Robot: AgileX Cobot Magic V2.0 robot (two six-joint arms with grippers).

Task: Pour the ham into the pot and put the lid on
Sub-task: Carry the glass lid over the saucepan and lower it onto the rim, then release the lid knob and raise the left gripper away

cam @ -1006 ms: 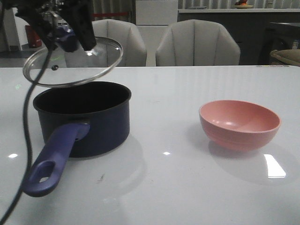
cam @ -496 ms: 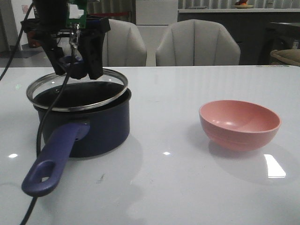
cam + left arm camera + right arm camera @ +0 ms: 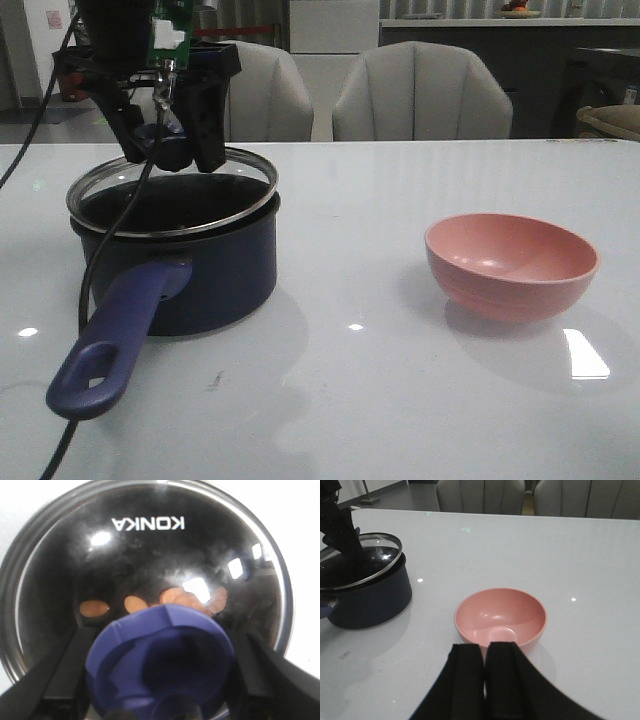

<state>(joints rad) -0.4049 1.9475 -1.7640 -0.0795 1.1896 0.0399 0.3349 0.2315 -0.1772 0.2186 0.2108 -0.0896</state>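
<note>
The left gripper [image 3: 168, 150] clamps the dark blue flared knob of the round clear glass lid [image 3: 172, 196] — tilted on the dark navy saucepan [image 3: 190, 270] holding the orange-pink ham chunks [image 3: 172, 597] — so releasing now risks a skewed seat, while the right gripper [image 3: 485, 667] idles closed, empty.

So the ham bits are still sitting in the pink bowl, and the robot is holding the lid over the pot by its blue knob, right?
Not quite. The pink bowl is empty, as the right wrist view shows. The ham bits are already in the pot; the left wrist view shows them through the glass lid. The rest is right: the left tool holds the lid over the pot by its blue knob.
</note>
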